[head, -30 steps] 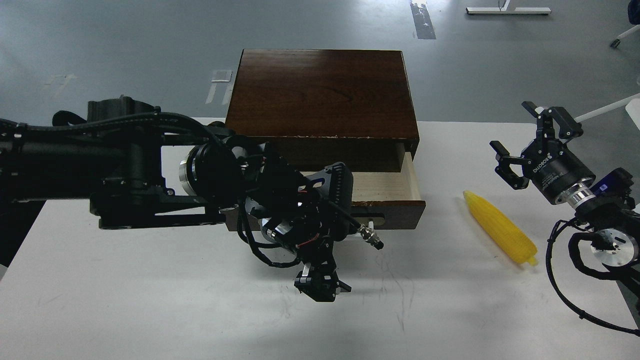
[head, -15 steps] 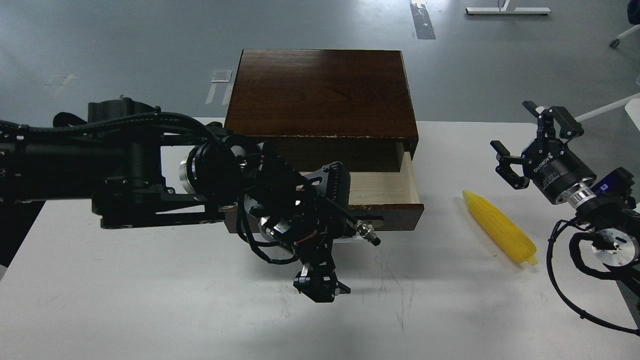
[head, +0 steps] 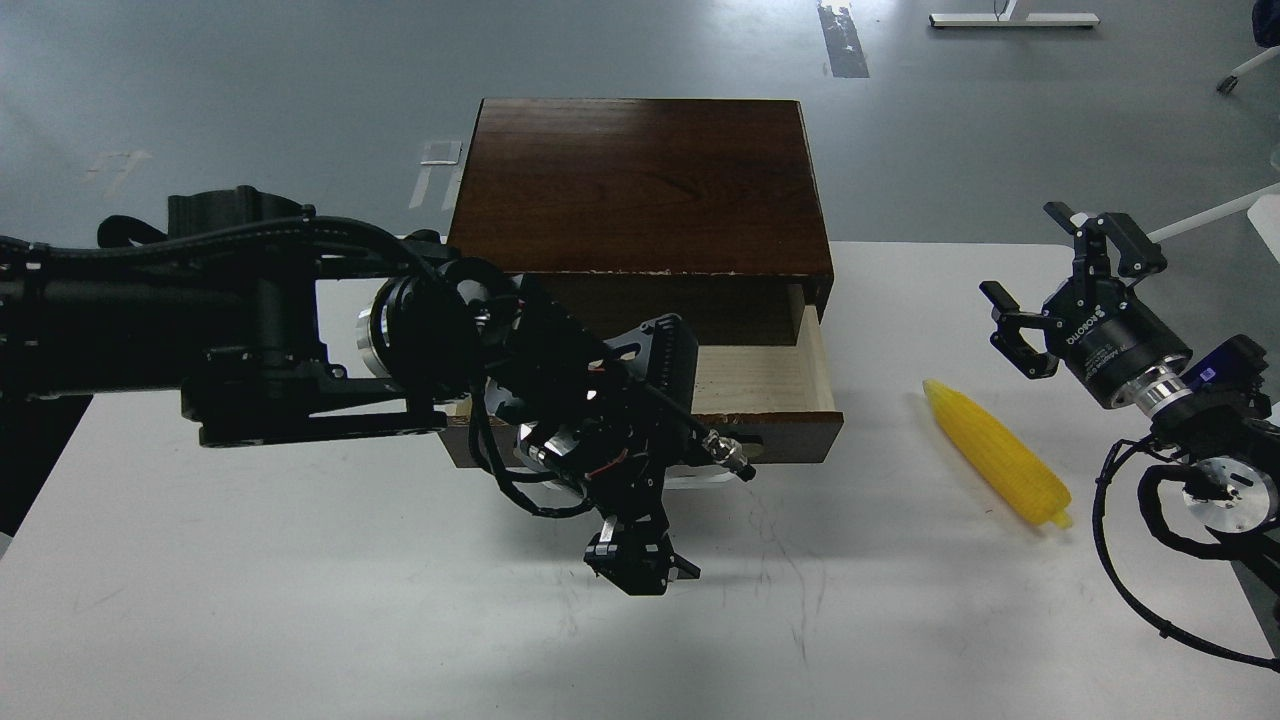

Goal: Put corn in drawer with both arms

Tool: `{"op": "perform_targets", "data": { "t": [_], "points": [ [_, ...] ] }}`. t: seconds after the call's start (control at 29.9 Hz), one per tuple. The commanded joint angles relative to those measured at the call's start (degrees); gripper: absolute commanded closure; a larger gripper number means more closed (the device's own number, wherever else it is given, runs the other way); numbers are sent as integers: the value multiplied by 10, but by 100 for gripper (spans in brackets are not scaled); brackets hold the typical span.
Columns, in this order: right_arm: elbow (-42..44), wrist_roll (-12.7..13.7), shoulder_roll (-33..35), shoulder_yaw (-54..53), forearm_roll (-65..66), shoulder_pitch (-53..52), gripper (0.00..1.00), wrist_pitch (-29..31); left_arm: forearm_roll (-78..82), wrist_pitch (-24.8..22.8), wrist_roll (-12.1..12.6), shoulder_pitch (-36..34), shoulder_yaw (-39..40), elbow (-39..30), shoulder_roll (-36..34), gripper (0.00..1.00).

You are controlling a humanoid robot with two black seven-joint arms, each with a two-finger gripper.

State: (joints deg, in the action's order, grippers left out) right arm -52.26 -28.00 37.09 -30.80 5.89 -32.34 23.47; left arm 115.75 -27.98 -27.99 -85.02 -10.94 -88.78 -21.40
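The yellow corn (head: pixel 997 452) lies on the white table (head: pixel 300 600), right of the drawer, pointed end towards the back left. The dark brown drawer (head: pixel 790 438) stands part open from its cabinet (head: pixel 640 185), and the pale wood inside (head: pixel 760 378) looks empty. My left arm reaches across the drawer's front and hides most of its handle. My left gripper (head: pixel 640 565) hangs over the table in front of the drawer; its fingers are too dark to tell apart. My right gripper (head: pixel 1050 275) is open and empty, above and right of the corn.
The cabinet stands at the table's back edge. Loose cables (head: pixel 1130 560) hang from my right arm near the table's right edge. A grey floor lies beyond the table.
My left arm has shifted slightly left and up. The drawer's front sits a little nearer to me, showing slightly more of the inside. The corn and my right arm have not moved.
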Motion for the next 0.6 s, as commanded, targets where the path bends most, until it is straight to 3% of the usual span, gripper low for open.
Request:
{"op": "perform_targets", "data": {
  "t": [0.0, 0.33, 0.57],
  "points": [
    [0, 0, 0, -1, 0, 1, 0, 0, -1, 0, 0, -2, 5, -5, -4, 1],
    [0, 0, 2, 0, 0, 0, 0, 1, -42, 0, 0, -5, 62, -44, -32, 1],
    [-23, 0, 29, 8, 1, 6, 0, 5, -330, 0, 0, 14, 185, -38, -108, 1]
  ]
}}
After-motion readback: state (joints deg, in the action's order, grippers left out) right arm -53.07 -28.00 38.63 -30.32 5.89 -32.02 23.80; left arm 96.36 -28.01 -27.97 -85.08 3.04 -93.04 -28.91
